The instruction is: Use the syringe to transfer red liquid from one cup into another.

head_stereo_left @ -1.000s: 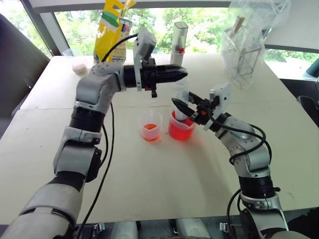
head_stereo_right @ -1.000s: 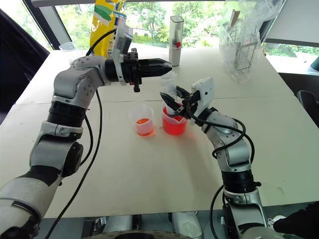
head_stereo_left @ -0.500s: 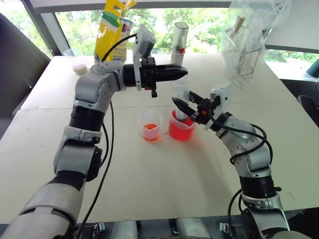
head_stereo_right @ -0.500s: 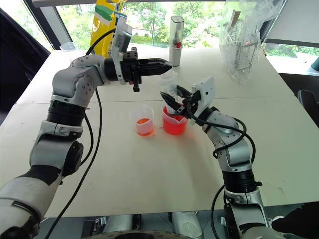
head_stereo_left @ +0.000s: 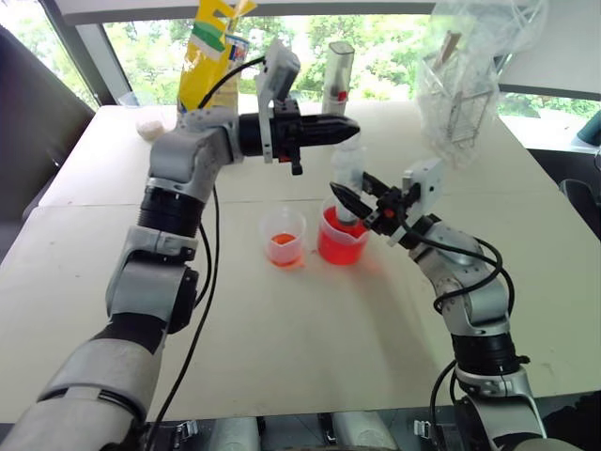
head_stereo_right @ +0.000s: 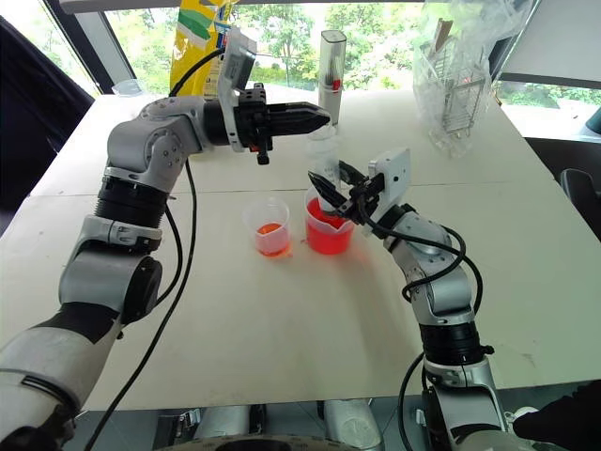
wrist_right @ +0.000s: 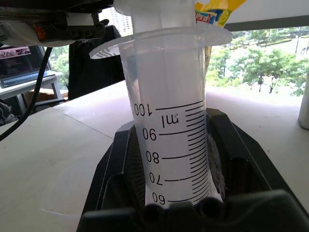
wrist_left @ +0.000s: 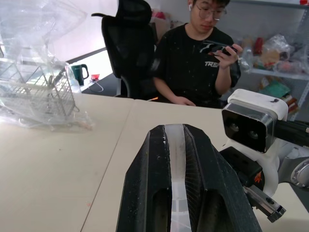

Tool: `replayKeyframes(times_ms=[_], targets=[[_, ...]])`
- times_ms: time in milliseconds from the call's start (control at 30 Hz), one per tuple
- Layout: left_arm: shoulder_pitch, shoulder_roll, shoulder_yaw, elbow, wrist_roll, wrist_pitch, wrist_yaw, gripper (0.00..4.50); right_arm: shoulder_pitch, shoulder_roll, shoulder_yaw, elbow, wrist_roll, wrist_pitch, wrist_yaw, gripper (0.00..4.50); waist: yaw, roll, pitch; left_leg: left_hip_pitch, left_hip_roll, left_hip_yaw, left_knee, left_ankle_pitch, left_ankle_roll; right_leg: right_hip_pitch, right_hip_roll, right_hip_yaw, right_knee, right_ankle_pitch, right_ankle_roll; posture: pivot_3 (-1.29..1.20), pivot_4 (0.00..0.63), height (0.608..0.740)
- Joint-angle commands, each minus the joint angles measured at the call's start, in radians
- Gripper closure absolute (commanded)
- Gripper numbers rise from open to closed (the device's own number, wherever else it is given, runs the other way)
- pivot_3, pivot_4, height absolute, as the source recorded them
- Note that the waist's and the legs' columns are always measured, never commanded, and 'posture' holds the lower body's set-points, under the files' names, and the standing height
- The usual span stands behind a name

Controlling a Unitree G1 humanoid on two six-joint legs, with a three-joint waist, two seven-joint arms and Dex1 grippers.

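The syringe (head_stereo_left: 347,172) stands upright with its tip down in the larger spouted cup (head_stereo_left: 340,242), which holds the red liquid (head_stereo_left: 341,250). My right gripper (head_stereo_left: 350,194) is shut on the graduated barrel (wrist_right: 169,130), just above the cup's rim. My left gripper (head_stereo_left: 353,129) reaches in level from the left and is shut on the white plunger (wrist_left: 176,164) at the syringe's top. The smaller cup (head_stereo_left: 284,236) stands just left of the larger one, with a little red liquid at its bottom.
At the table's (head_stereo_left: 282,348) far edge stand a yellow bag (head_stereo_left: 211,52), a tall clear container (head_stereo_left: 336,70) and a wire rack wrapped in plastic (head_stereo_left: 460,94). A small white object (head_stereo_left: 150,127) lies back left. A person (wrist_left: 198,53) sits beyond the table.
My left forearm has swung slightly toward the back of the table, its gripper still on the plunger. The right gripper and both cups have kept their places.
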Motion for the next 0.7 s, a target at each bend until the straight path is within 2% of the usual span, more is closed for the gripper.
replayKeyframes(times_ms=[33, 700], targets=[[-0.106, 0.025, 0.085, -0.028, -0.009, -0.074, 0.036, 4.47, 0.042, -0.002, 0.053, 0.015, -0.009, 0.003, 0.033, 3.14, 0.0, 0.0, 0.0, 0.0, 0.0, 0.0, 0.0, 0.0, 0.0, 0.0, 0.0, 0.0, 0.0, 0.0, 0.0, 0.0, 0.15, 0.74], [-0.086, 0.017, 0.072, -0.035, -0.001, -0.093, 0.03, 4.47, 0.014, -0.013, 0.043, -0.009, -0.001, 0.003, 0.03, 3.14, 0.0, 0.0, 0.0, 0.0, 0.0, 0.0, 0.0, 0.0, 0.0, 0.0, 0.0, 0.0, 0.0, 0.0, 0.0, 0.0, 0.15, 0.74]])
